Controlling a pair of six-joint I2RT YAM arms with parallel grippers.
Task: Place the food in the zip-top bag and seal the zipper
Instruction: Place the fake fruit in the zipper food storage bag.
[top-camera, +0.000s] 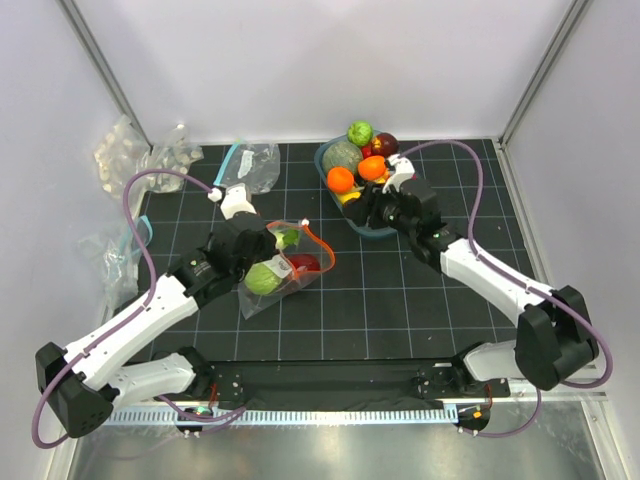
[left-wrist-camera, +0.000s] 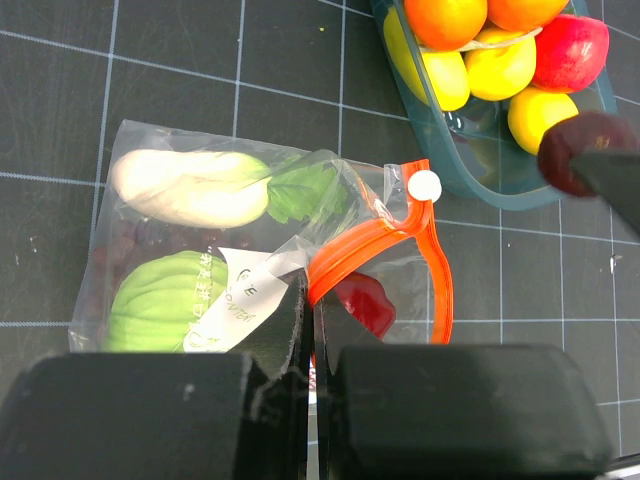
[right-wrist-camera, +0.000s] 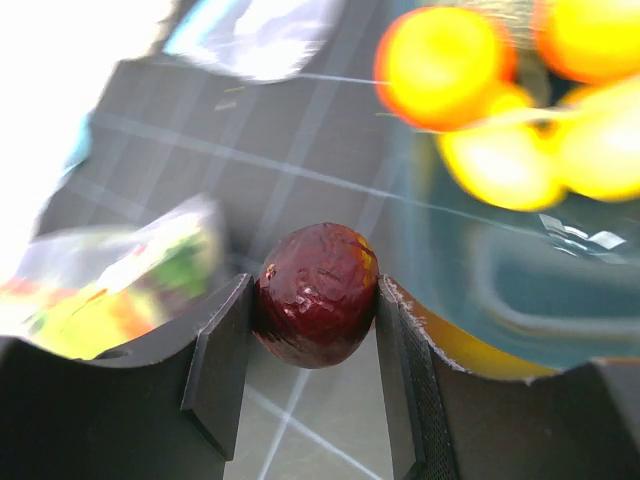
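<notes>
PROGRESS: seemingly midway; cabbage (left-wrist-camera: 165, 300), white vegetable (left-wrist-camera: 190, 187) being held in bag (top-camera: 285, 262), centre-left; oranges (top-camera: 340, 179), lemons (left-wrist-camera: 500, 70) being left in tub (left-wrist-camera: 490, 185), upper centre; zipper (left-wrist-camera: 370, 245) not yet being sealed | CLAWS: bag rim being pinched by left gripper (left-wrist-camera: 310, 292); dark fruit (right-wrist-camera: 318, 290) being clamped by right gripper (right-wrist-camera: 315, 320) | MATERIALS: crinkly clear film; glossy rounded toys; wrinkled fruit; teal tub

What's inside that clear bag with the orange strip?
A white vegetable, a green cabbage with dim purple grapes between them, and a red fruit near the mouth. The left gripper covers the near edge of the bag, hiding anything there.
</notes>
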